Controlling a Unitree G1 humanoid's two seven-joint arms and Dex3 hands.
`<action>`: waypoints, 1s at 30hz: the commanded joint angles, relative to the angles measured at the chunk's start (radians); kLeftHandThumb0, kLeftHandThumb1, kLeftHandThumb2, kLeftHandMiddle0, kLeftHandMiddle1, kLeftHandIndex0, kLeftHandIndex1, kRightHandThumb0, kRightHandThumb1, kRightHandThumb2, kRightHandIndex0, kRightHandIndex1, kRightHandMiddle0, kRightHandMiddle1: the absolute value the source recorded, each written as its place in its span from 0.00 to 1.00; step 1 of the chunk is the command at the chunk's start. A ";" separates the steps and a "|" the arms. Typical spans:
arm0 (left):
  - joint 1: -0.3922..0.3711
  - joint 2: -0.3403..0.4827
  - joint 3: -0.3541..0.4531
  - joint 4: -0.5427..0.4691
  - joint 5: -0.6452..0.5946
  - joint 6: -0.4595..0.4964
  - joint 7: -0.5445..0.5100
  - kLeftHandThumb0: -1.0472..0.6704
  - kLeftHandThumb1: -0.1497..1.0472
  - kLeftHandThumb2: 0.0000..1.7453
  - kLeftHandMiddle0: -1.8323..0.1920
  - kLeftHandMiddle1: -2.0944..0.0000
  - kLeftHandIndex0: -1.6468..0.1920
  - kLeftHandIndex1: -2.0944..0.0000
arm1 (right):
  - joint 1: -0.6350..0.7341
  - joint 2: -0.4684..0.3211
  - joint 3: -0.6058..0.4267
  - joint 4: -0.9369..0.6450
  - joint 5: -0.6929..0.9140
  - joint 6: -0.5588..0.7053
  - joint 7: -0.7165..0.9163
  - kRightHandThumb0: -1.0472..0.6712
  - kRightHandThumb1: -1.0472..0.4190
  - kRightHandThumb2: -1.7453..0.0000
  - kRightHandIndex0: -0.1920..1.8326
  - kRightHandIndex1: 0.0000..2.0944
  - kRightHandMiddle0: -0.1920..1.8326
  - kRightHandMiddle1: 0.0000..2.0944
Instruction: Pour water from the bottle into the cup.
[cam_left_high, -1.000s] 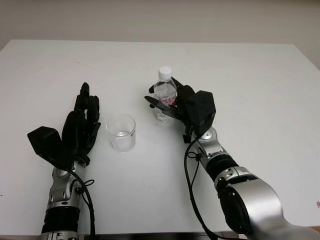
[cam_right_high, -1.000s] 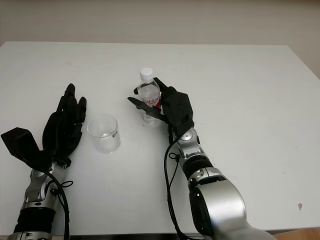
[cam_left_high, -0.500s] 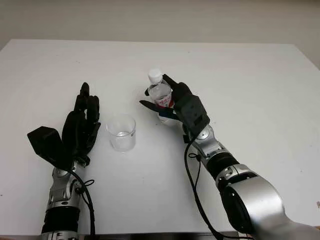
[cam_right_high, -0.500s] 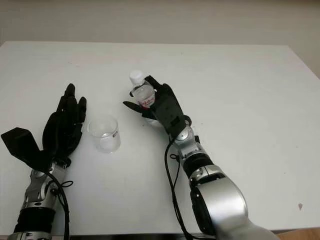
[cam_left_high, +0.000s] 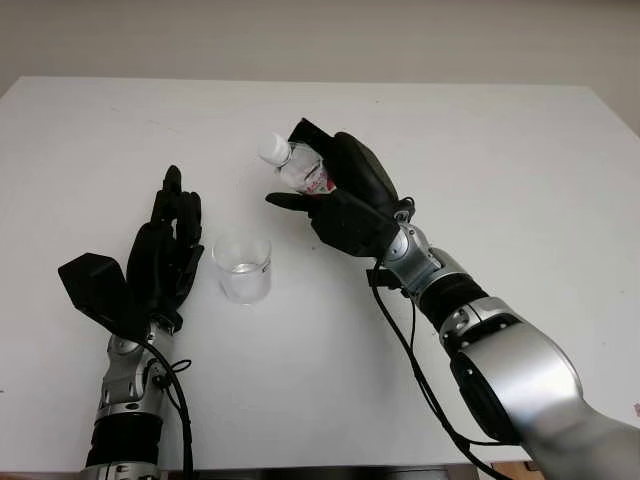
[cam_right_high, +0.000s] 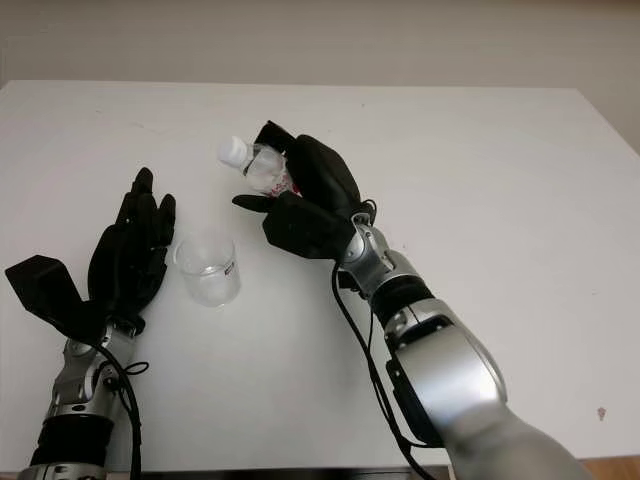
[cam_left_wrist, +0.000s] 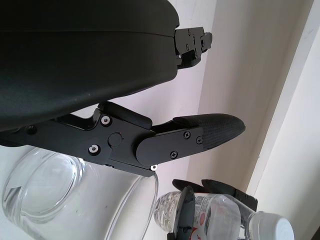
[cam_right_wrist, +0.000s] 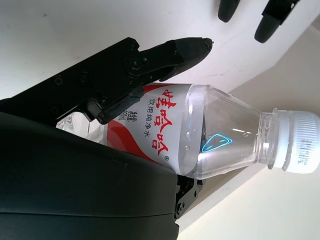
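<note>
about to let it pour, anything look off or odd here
Yes: the clear plastic water bottle in the right hand, tilted toward the clear glass cup, has its white screw cap on, so nothing can pour. The open left hand is beside the cup.

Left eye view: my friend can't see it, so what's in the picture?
The right hand holds a small capped water bottle lifted and tipped toward a clear cup standing on the white table. The left hand is open beside the cup.
</note>
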 joint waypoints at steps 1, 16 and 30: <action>-0.004 -0.002 -0.002 -0.007 0.003 -0.006 -0.001 0.21 1.00 0.33 0.96 0.98 0.96 0.98 | -0.042 -0.020 0.021 0.007 -0.023 -0.018 -0.029 0.36 0.00 0.82 0.73 1.00 0.54 1.00; -0.011 -0.017 0.000 0.011 -0.002 -0.016 0.002 0.20 1.00 0.33 0.96 0.97 0.97 0.98 | -0.085 -0.071 0.207 0.043 -0.238 -0.045 -0.313 0.37 0.00 0.87 0.75 1.00 0.55 1.00; -0.015 -0.029 0.000 0.023 0.000 -0.025 0.007 0.20 1.00 0.33 0.95 0.97 0.96 0.98 | -0.137 -0.106 0.381 0.059 -0.427 -0.006 -0.538 0.36 0.00 0.90 0.70 1.00 0.50 1.00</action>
